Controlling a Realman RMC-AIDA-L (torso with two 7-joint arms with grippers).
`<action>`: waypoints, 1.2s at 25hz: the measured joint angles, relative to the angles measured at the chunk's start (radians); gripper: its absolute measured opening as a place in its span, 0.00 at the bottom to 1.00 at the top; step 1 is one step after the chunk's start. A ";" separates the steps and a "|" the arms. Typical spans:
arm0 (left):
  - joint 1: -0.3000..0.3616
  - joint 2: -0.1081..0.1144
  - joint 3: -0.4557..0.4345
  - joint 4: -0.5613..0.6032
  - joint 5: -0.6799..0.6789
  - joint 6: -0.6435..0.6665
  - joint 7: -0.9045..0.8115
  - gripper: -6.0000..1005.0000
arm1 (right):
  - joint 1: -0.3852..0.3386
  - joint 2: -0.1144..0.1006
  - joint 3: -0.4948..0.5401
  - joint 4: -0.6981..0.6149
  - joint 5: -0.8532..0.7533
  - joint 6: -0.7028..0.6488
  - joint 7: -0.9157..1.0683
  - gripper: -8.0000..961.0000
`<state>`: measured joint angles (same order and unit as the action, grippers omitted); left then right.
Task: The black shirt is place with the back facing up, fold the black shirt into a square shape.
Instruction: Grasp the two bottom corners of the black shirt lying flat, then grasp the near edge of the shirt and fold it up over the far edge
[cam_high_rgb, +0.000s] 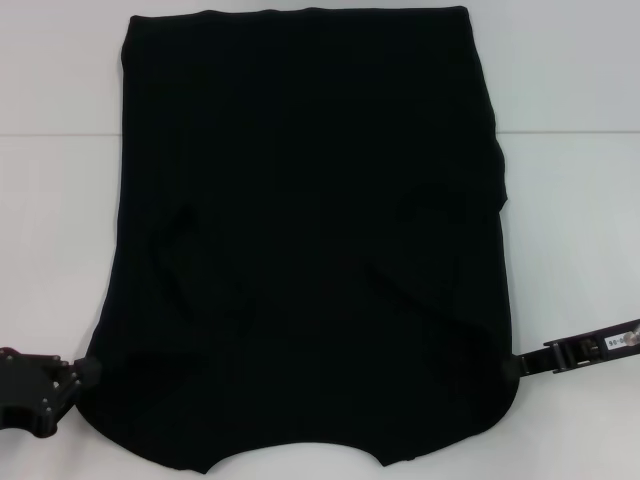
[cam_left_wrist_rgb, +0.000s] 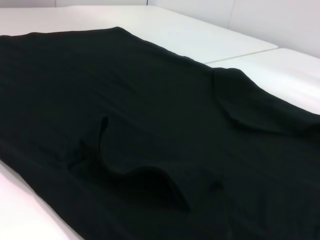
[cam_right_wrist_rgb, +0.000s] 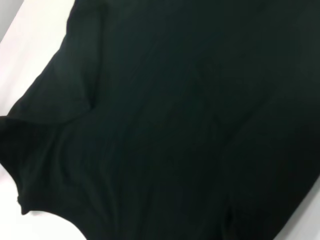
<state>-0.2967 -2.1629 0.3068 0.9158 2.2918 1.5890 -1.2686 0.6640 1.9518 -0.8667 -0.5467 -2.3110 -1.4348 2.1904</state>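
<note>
Jaws state can't be read on either side. Left gripper (cam_high_rgb: 85, 372) and right gripper (cam_high_rgb: 515, 366) each meet a near edge of the shirt (cam_high_rgb: 310, 230). Shirt spans the white tabletop (cam_high_rgb: 570, 200) between them, sleeves folded in.

The black shirt (cam_high_rgb: 310, 240) is seen as plain matte black, with no print or pattern (only soft creases break the surface). The table (cam_high_rgb: 570, 220) beneath is white. The left gripper (cam_high_rgb: 85, 375) and right gripper (cam_high_rgb: 515, 366) are black, the right arm carrying a small white label (cam_high_rgb: 613, 342).
</note>
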 joint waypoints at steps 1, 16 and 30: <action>0.000 0.000 0.000 0.000 0.000 0.000 -0.002 0.01 | -0.002 -0.002 0.002 0.000 0.000 0.000 -0.001 0.24; 0.024 0.003 -0.068 0.015 0.002 0.165 -0.177 0.01 | -0.128 -0.040 0.137 -0.010 0.001 -0.118 -0.200 0.08; 0.106 0.003 -0.155 0.003 0.052 0.392 -0.196 0.01 | -0.299 -0.076 0.238 -0.052 -0.004 -0.303 -0.363 0.08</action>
<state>-0.1908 -2.1602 0.1521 0.9190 2.3435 1.9814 -1.4649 0.3651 1.8755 -0.6287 -0.5991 -2.3154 -1.7374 1.8272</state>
